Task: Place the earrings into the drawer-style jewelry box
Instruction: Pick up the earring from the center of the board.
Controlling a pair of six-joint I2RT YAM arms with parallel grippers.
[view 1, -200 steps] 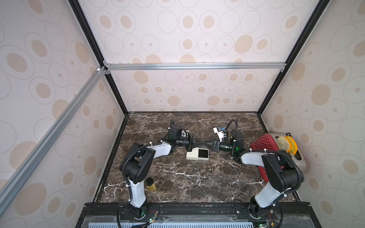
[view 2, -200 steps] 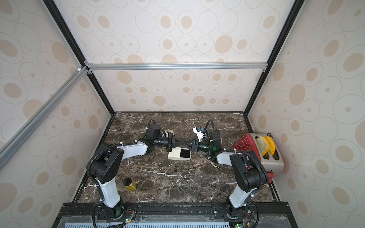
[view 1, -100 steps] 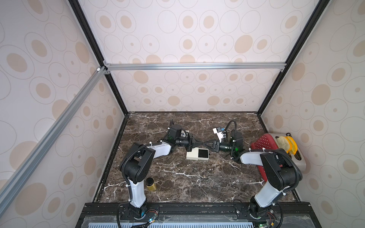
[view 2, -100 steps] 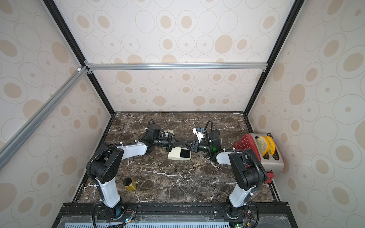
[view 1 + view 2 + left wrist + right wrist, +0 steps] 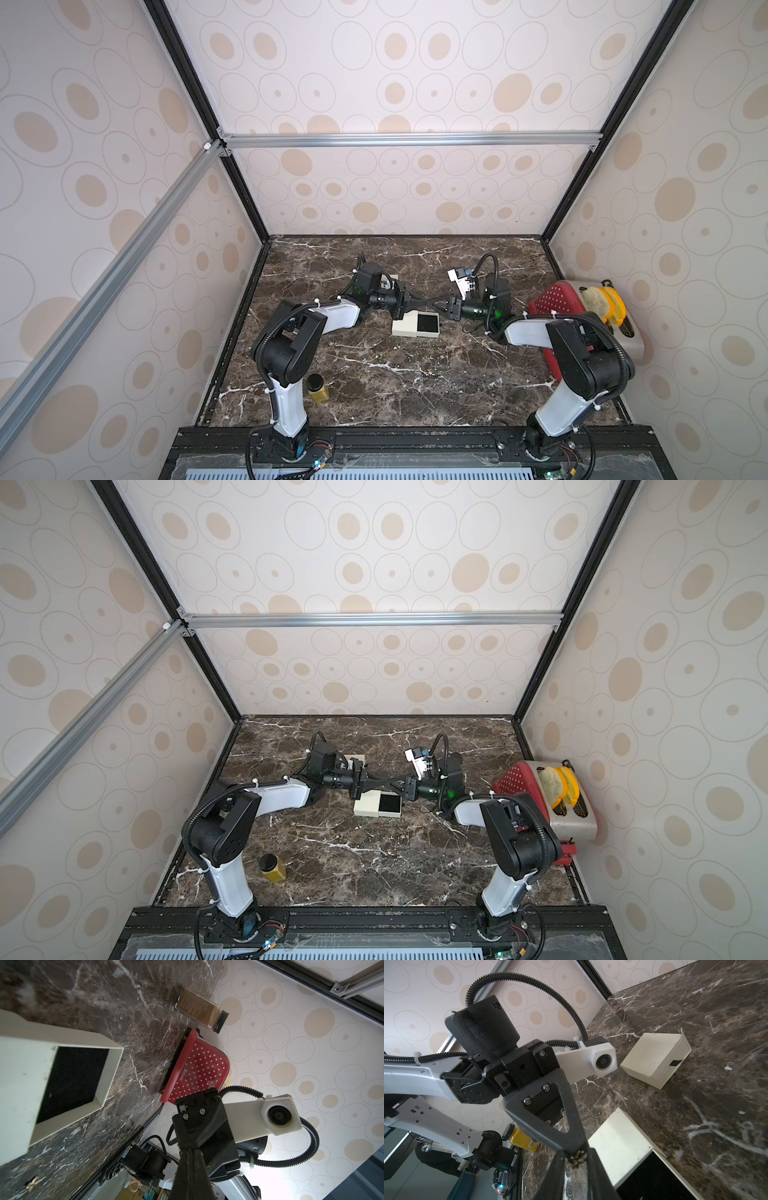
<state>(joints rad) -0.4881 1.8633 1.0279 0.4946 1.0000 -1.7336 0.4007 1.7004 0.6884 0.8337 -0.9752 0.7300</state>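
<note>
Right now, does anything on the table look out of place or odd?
A small gold piece, possibly an earring, lies loose on the marble table, apart from the open jewelry box. Nothing looks spilled or damaged.

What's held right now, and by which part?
Left claw, shut, pinches the small sparkly metal earring at its tip; which part of the earring is unclear. Right claw flanks it, grip not certain.

Left arm and right arm match: white shells, black joints, ribbed black conduit zip-tied on, white camera blocks, black triangular fingers, silver screws.
</note>
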